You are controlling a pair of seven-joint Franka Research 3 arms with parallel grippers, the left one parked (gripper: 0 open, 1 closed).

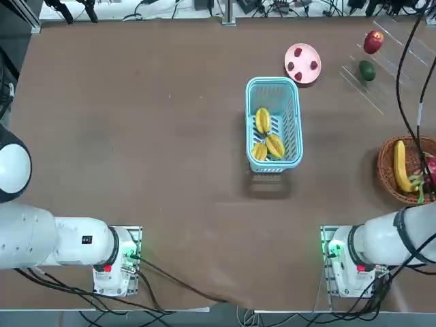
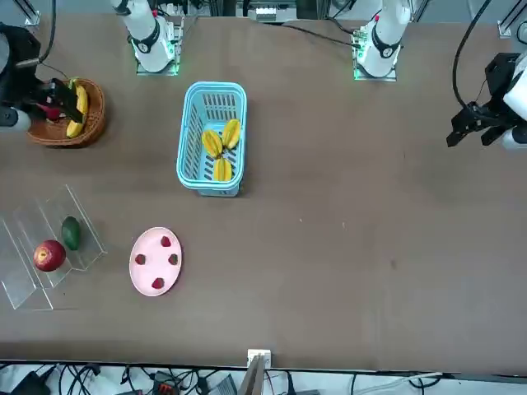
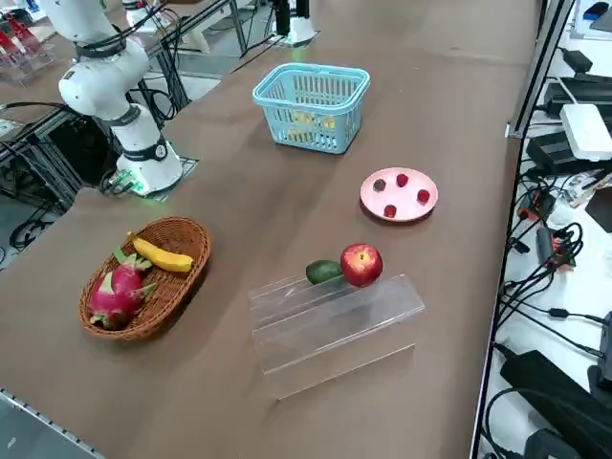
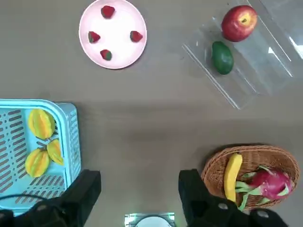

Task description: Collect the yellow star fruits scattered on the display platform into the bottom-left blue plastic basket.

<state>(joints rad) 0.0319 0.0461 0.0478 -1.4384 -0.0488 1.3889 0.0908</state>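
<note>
Three yellow star fruits [image 1: 262, 120] [image 1: 274, 145] [image 1: 259, 150] lie together inside the light blue plastic basket [image 1: 272, 83] near the table's middle; the basket also shows in the front view [image 2: 216, 86] and the right side view [image 3: 311, 76]. The clear display platform [image 1: 388, 65] [image 3: 335, 316] at the far right carries only a red apple [image 1: 372, 41] and a green avocado [image 1: 367, 70]. My right gripper [image 4: 139, 182] hangs high over the table, between the basket [image 4: 73, 137] and the wicker basket, open with nothing between its fingers.
A pink plate [image 1: 302, 63] with several small red berries sits just beyond the blue basket. A round wicker basket [image 1: 385, 170] at the right edge holds a banana [image 1: 400, 165] and a dragon fruit [image 3: 117, 292]. Cables trail over the table's right side.
</note>
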